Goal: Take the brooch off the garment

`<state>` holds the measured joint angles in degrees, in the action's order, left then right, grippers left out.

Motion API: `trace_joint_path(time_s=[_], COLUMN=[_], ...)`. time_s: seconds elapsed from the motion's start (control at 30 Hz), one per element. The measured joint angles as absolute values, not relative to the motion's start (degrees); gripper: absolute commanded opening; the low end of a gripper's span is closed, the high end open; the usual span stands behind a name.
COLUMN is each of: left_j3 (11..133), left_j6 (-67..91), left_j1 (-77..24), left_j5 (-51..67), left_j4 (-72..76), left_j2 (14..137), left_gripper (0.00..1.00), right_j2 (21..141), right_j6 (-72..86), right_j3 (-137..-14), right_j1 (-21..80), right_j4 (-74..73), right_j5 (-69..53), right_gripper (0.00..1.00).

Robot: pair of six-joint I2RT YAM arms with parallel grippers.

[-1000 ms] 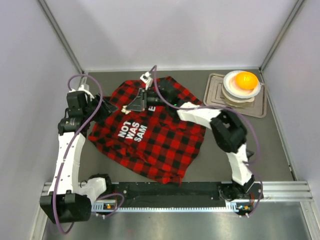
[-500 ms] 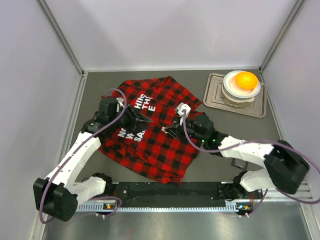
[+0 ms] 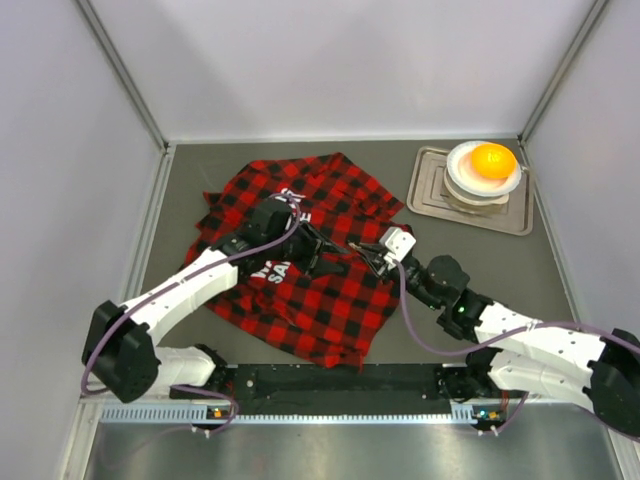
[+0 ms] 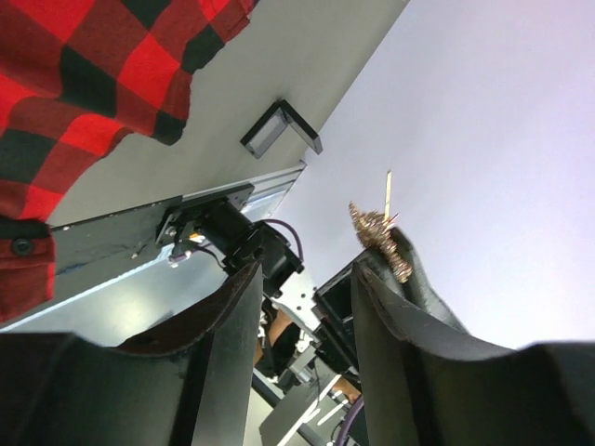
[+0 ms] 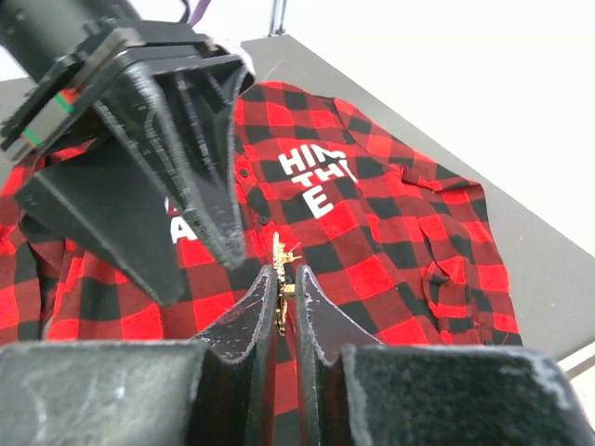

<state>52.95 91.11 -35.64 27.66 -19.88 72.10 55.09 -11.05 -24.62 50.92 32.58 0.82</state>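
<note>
Jaws of the right gripper (image 5: pixel 283 283) pinch the brooch (image 5: pixel 277 251), a spiky pale-gold flower with a pin; left gripper (image 4: pixel 307 274) jaws stand half spread beside it.

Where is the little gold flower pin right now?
Right wrist view: the brooch is pinched by the right gripper, over the plaid shirt, beside the left gripper.

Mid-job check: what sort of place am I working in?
Probably a lab test cell: plain white walls box in a grey table, an aluminium rail along its near edge.
</note>
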Motion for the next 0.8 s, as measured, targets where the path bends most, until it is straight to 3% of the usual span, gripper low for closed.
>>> trace_joint_path(time_s=[0.8], left_j3=[54.57], left_j6=[97.01], left_j1=[-36.67], left_j5=[22.37], left_j4=[-14.44], left_j2=[73.97], left_gripper=[0.45], right_j2=[55.02], right_j6=[-13.8], right_j3=[-23.22], right_j1=[51.59], right_j4=[32.25], right_j5=[2.2], right_gripper=[0.0])
